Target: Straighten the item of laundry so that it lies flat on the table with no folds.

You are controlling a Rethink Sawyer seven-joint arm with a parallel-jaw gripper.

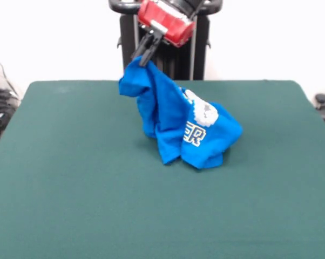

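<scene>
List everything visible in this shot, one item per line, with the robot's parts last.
T-shirt: one, bright blue with white graphic and outlined lettering, bunched near the table's middle, one corner lifted high.
Table: one, dark green cloth surface, filling most of the view.
Cables: dark, at the left edge beside the table.
Dark object: one, at the right edge, too small to identify.
Arm: one, red and black, coming down at top centre.
Gripper: one, black, shut on the shirt's raised corner.
</scene>
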